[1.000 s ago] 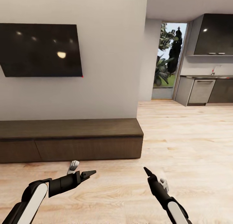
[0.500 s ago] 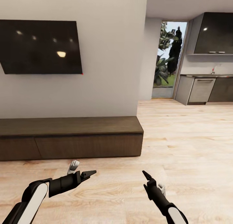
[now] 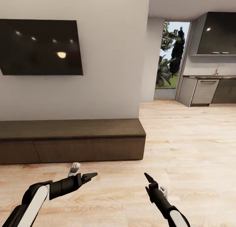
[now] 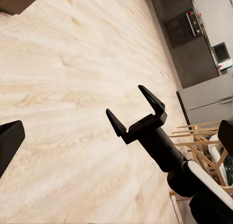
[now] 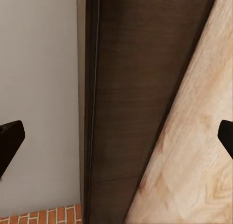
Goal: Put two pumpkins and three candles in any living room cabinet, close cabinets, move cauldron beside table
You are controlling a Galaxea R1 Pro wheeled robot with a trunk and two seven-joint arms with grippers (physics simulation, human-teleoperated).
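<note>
I have the cabinet [image 3: 72,141] straight ahead in the head view, a long low dark-brown unit set against the pale wall, its flat fronts all flush and shut, its top bare of anything I can make out; in my right wrist view the same cabinet [image 5: 131,97] runs as a dark band between the grey wall and the light floor. Above it hangs a black television [image 3: 41,47]. My left gripper [image 3: 88,177] hovers low over the wooden floor [image 3: 183,145] in front of the cabinet, well apart from it, and it holds nothing; from the left wrist view its two dark fingertips [image 4: 8,142] sit at opposite edges of the picture, so its jaws are spread wide. My right gripper [image 3: 148,178] hangs near the floor to the right, and in the left wrist view that right gripper [image 4: 136,107] shows both fingers clearly parted with only floor between them. Off to the right a glass door [image 3: 172,59] and dark kitchen units [image 3: 209,91] stand beyond the open floor
</note>
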